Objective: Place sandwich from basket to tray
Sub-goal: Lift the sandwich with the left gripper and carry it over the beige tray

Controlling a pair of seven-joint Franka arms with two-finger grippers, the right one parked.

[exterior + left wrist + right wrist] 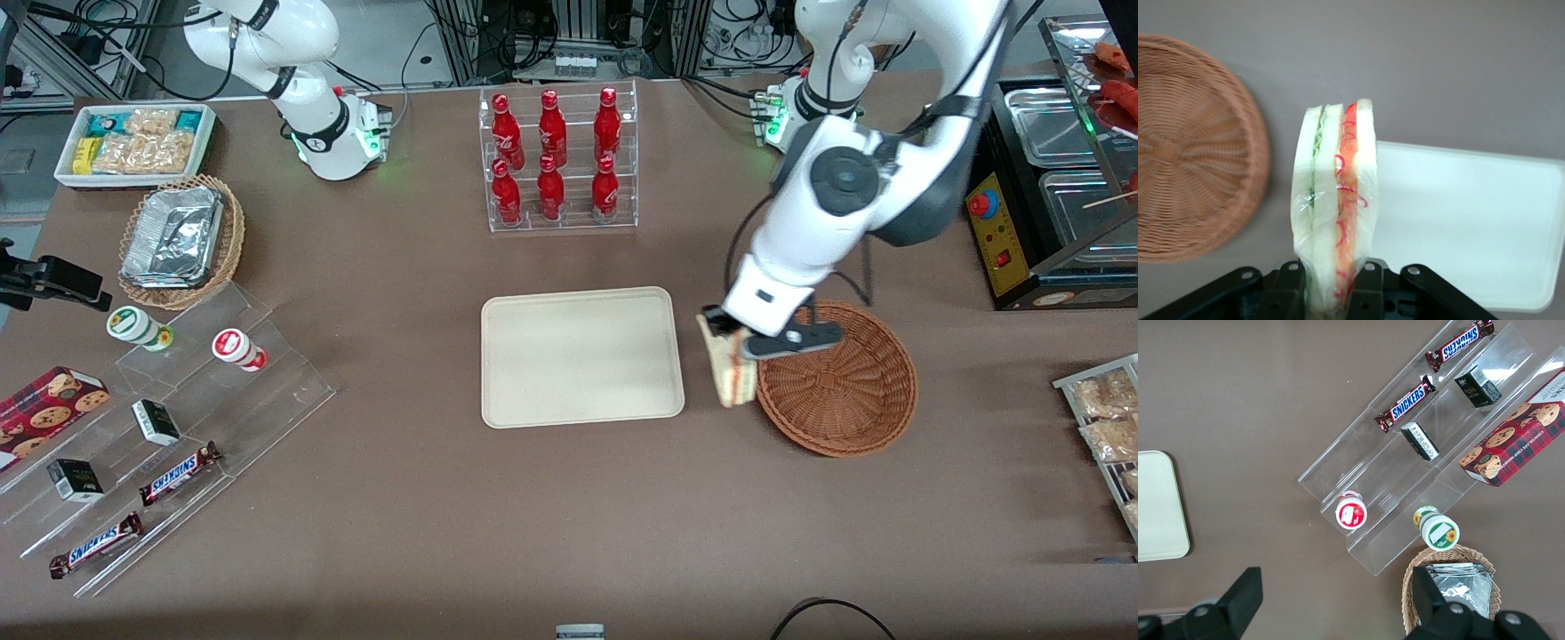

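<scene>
My left gripper is shut on the sandwich, a pale bread wedge with red-orange and green filling, wrapped in clear film. It hangs in the air over the bare table, between the reddish-brown wicker basket and the cream tray. In the left wrist view the sandwich stands upright between the black fingers, with the basket on one side and the tray on the other. The basket holds nothing.
A clear rack of red bottles stands farther from the front camera than the tray. Toward the parked arm's end are a tan basket with foil, a white snack bin and acrylic steps with snacks. Bagged snacks lie toward the working arm's end.
</scene>
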